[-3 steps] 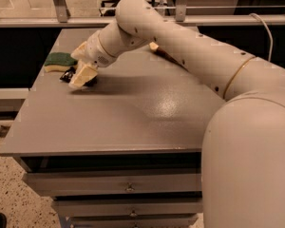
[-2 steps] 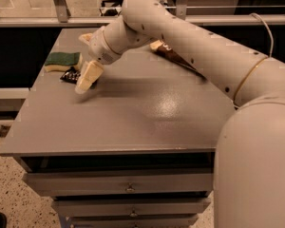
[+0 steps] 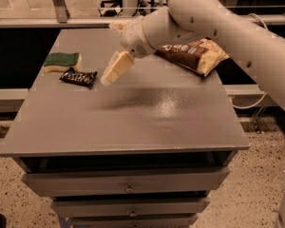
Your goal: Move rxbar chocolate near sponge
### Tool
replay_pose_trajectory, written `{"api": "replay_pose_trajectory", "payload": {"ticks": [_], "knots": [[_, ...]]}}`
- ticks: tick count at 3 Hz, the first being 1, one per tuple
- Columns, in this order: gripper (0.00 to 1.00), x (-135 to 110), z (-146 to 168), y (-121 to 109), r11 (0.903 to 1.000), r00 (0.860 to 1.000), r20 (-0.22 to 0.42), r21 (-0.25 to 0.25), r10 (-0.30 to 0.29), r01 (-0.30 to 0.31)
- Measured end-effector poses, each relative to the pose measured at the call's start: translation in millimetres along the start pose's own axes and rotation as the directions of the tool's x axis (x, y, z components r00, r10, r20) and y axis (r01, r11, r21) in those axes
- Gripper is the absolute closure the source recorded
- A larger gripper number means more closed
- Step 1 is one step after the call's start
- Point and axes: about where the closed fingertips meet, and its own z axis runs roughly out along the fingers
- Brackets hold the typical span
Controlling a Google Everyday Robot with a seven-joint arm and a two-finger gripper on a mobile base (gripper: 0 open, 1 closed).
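The rxbar chocolate (image 3: 78, 77), a small black wrapper with white lettering, lies flat on the grey table (image 3: 133, 122) at the back left. Just behind it to the left sits the sponge (image 3: 62, 61), green top over yellow foam; the two nearly touch. My gripper (image 3: 108, 53) hovers over the table to the right of the bar, apart from it. It is open, with one cream finger (image 3: 116, 68) pointing down-left and nothing between the fingers.
A large brown-and-yellow chip bag (image 3: 194, 53) lies at the back right, partly behind my arm (image 3: 218, 23). Drawers (image 3: 128, 182) run below the table's front edge. A light grey railing stands behind the table.
My gripper has lifted and swung right, away from the sponge. The rxbar chocolate now lies uncovered on the table beside the sponge.
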Motion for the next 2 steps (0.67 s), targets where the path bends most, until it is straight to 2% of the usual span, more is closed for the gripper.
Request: {"api": "replay_pose_trajectory", "payload": {"ticks": [1, 2], "knots": [[0.00, 19.0, -82.4, -3.0, 0.9928, 0.999, 0.016, 0.110, 0.045, -0.046], [0.00, 20.7, -84.0, -3.1, 0.9925, 0.999, 0.014, 0.113, 0.047, -0.048]]}}
